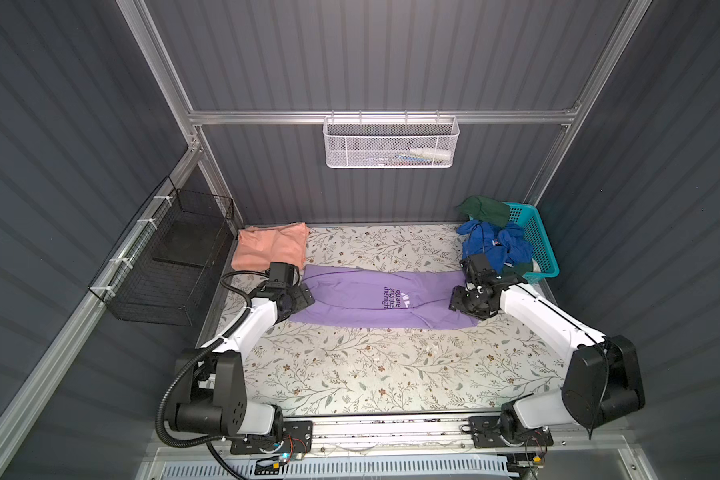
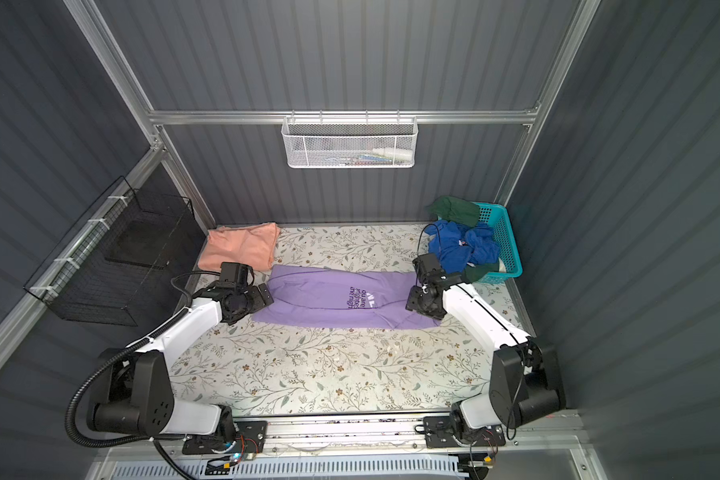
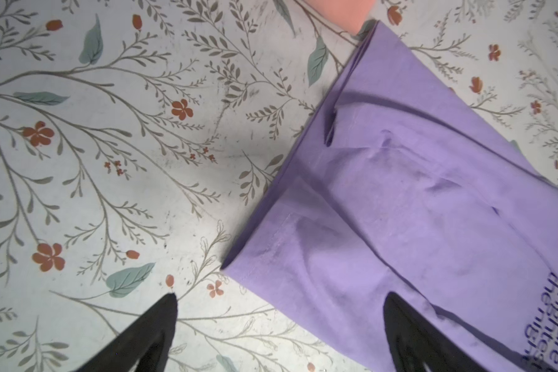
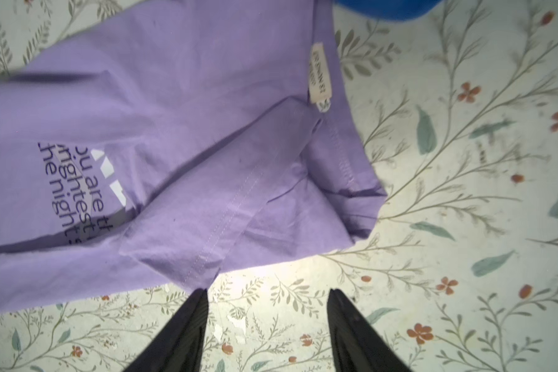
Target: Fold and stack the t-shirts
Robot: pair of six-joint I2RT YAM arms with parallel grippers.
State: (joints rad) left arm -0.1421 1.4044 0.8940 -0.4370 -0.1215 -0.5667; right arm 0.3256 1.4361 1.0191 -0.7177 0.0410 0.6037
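The left hand (image 3: 281, 298) is wide apart and holds nothing. One finger is over the purple t-shirt (image 3: 416, 209) and the other is over the bare worktop (image 3: 110, 145). The right hand (image 4: 268, 291) is apart too and empty, just off the shirt's edge by the folded sleeve.

In both top views the worktop has a white cover with little twigs, green leaves and red-brown flowers. The purple t-shirt lies in the middle as a long folded strip from 9 o'clock to 3 o'clock, with dark letters on top. There is one hand at each end.

The orange t-shirt (image 1: 271, 249) lies folded flat in the corner at 10 o'clock, close to the purple one. At 2 o'clock a turquoise basket (image 1: 537, 245) holds a heap of blue cloth (image 1: 491, 249) and green cloth (image 1: 483, 210).

Dark grey ribbed walls (image 1: 391, 62) with a silver frame (image 1: 267, 117) close in the room. A white mesh basket (image 1: 391, 143) hangs on the back bar at 12 o'clock. A black wire basket (image 1: 163, 266) hangs on the wall at 9 o'clock.
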